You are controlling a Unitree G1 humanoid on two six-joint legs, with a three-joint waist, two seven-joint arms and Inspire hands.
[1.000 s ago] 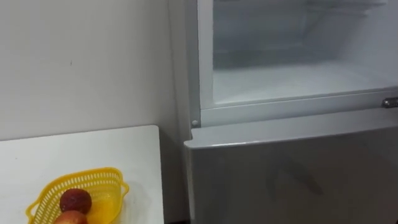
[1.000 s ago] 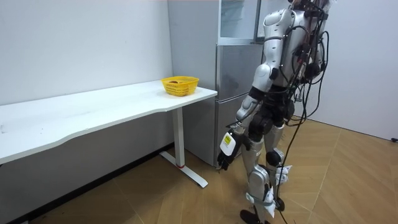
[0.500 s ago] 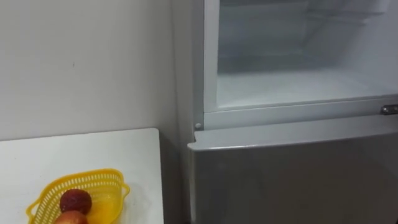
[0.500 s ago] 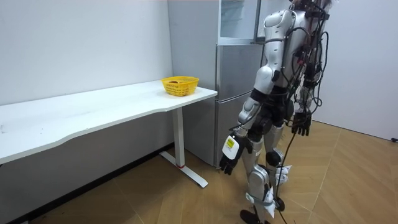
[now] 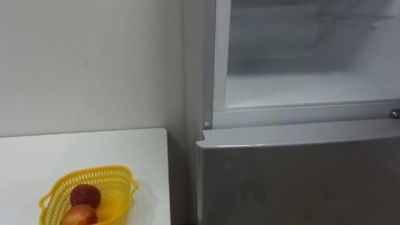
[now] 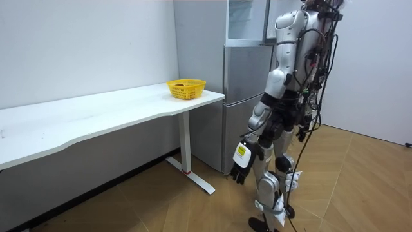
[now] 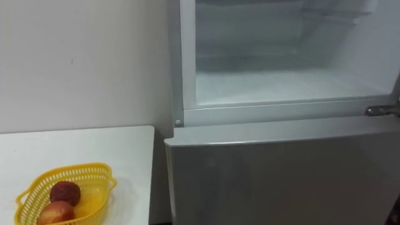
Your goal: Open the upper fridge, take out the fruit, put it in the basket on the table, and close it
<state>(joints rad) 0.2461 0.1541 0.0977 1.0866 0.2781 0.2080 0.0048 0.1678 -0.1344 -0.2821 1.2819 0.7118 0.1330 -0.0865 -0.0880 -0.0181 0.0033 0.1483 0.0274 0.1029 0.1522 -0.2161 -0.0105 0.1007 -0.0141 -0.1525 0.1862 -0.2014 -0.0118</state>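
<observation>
- While the robot stands upright facing the fridge in the room view, its left hand (image 6: pixel 241 169) hangs low beside its thigh, fingers loose and slightly apart, holding nothing.
- The right hand (image 6: pixel 302 133) is mostly tucked behind the hip and cables on the room view's right, so I can't tell how its fingers are set.
- The upper fridge compartment (image 5: pixel 306 87) stands open, showing its white floor and back wall (frosty-looking inside).
- The lower fridge door (image 5: pixel 300 181) is grey and closed, directly under the open compartment.
- A small metal hinge (image 5: pixel 394 114) sits at the right edge, between the compartment and the lower door.
- The white table (image 5: pixel 37 162) is to the left of the fridge, its end just beside the fridge side and its long edge against the wall (image 5: pixel 87 62).
- The yellow basket (image 5: pixel 115 197) sits on the table near the end closest to the fridge.
- The dark red fruit (image 5: pixel 85 195) lies in the basket, with the red-orange fruit (image 5: pixel 79 215) touching it on the near side (both well apart from either hand).
</observation>
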